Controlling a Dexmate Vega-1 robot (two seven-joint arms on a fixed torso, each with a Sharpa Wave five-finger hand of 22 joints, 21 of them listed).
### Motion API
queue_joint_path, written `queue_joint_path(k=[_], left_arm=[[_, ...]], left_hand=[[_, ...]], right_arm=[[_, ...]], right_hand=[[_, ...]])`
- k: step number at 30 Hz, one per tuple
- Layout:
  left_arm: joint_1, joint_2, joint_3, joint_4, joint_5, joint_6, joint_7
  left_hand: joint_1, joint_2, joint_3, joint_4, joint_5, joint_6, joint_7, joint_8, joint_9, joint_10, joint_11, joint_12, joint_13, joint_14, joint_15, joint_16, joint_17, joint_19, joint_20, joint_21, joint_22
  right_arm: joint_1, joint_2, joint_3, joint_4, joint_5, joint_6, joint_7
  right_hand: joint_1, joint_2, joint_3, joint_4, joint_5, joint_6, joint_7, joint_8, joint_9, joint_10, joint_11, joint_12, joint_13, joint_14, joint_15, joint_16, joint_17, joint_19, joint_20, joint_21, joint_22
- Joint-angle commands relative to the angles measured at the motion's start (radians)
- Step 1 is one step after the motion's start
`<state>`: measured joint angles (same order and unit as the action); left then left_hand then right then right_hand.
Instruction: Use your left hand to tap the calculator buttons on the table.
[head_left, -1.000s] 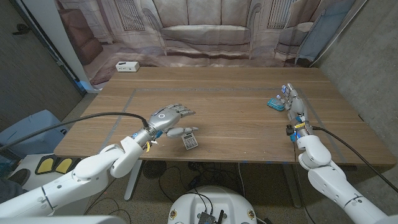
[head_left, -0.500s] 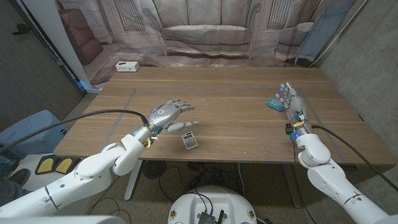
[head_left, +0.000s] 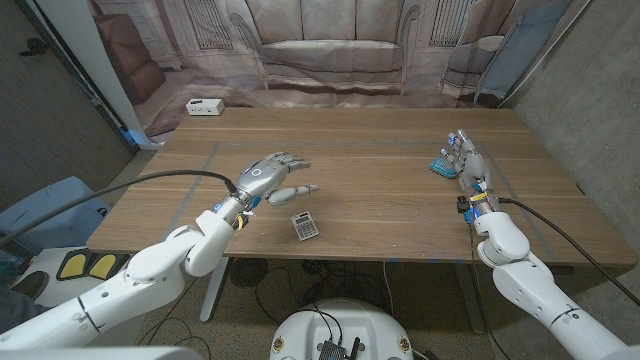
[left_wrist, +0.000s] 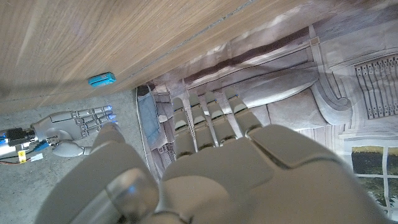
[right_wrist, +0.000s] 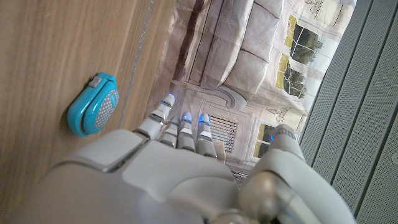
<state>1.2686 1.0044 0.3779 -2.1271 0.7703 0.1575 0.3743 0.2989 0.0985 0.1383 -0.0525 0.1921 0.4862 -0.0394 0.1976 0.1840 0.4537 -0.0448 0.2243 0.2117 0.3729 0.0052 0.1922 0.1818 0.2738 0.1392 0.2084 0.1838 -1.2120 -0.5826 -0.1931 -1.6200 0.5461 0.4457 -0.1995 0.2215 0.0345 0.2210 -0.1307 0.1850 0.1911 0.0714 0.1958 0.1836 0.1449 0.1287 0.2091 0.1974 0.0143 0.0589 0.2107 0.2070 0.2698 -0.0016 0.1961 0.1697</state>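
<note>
Left hand (head_left: 272, 175), fingers open & empty, hovers just behind the calculator (head_left: 305, 226) near table's (head_left: 400, 220) front edge; drawing up and away from the calculator, next keeps backing off.

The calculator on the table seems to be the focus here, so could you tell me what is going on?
The robot's left hand hovers above the wooden table, just behind the small calculator near the front edge, fingers extended and holding nothing; it is not touching the buttons. The right hand waits at the table's right side beside a small turquoise device, also holding nothing. A white box sits at the far left corner.
</note>
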Motion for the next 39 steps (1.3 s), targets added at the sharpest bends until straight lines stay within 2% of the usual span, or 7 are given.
queue_joint_path(k=[1,14,20,32,39], left_arm=[[0.024,-0.024,-0.034,-0.034,-0.018,0.047,0.013],[0.020,-0.074,-0.046,-0.018,-0.101,0.040,0.036],[-0.007,-0.111,-0.034,0.023,-0.134,0.016,0.073],[-0.046,-0.147,-0.045,0.044,-0.226,0.021,0.060],[-0.095,-0.199,-0.003,0.082,-0.245,0.008,0.090]], left_hand=[[-0.008,-0.006,0.002,-0.006,-0.003,0.011,0.002,0.010,0.002,-0.001,-0.004,-0.001,0.004,0.002,-0.001,0.001,0.002,0.003,0.008,0.000,0.004],[-0.010,-0.006,0.003,-0.006,-0.004,0.021,0.012,0.011,0.002,-0.001,-0.002,-0.001,0.004,-0.001,-0.001,-0.001,0.002,0.005,0.011,0.001,0.004],[-0.011,-0.005,0.003,-0.006,-0.004,0.032,0.015,0.013,0.002,-0.002,0.002,-0.001,0.004,-0.005,0.001,-0.002,0.002,0.002,0.009,0.000,0.004],[-0.012,-0.004,0.004,-0.007,-0.004,0.039,0.020,0.013,0.002,0.001,0.006,0.000,0.004,-0.006,0.002,-0.002,0.002,-0.001,0.009,-0.001,0.004],[-0.013,-0.003,0.005,-0.007,-0.005,0.041,0.029,0.012,0.002,0.004,0.011,0.001,0.004,-0.006,0.002,-0.002,0.002,-0.004,0.009,-0.002,0.004]], right_arm=[[0.016,0.000,-0.008,0.019,0.008,0.006,0.020],[0.030,-0.006,-0.010,0.019,0.011,0.000,0.026],[0.039,-0.006,-0.013,0.028,0.028,-0.004,0.042],[0.058,-0.005,-0.023,0.032,0.020,-0.008,0.043],[0.074,-0.008,-0.029,0.054,0.025,0.004,0.071]], right_hand=[[0.002,0.007,-0.003,-0.002,-0.002,0.003,0.003,-0.002,0.003,0.003,0.001,0.000,0.002,0.004,0.001,-0.001,0.003,0.011,0.001,0.000,0.003],[0.002,0.007,-0.004,-0.003,-0.002,0.002,0.003,-0.002,0.003,0.004,-0.001,0.000,0.002,0.004,0.002,-0.001,0.003,0.012,0.001,0.000,0.003],[0.002,0.007,-0.004,-0.002,-0.002,0.003,0.002,-0.002,0.003,0.005,-0.001,0.000,0.002,0.004,0.001,-0.001,0.003,0.013,-0.001,0.000,0.003],[0.004,0.009,-0.004,-0.003,-0.001,0.002,0.006,-0.002,0.003,0.008,0.000,0.000,0.002,0.010,-0.003,0.001,0.003,0.021,-0.009,0.002,0.002],[0.005,0.010,-0.004,-0.004,-0.001,0.004,0.007,-0.002,0.003,0.013,-0.003,0.002,0.002,0.019,-0.007,0.003,0.003,0.029,-0.013,0.005,0.002]])
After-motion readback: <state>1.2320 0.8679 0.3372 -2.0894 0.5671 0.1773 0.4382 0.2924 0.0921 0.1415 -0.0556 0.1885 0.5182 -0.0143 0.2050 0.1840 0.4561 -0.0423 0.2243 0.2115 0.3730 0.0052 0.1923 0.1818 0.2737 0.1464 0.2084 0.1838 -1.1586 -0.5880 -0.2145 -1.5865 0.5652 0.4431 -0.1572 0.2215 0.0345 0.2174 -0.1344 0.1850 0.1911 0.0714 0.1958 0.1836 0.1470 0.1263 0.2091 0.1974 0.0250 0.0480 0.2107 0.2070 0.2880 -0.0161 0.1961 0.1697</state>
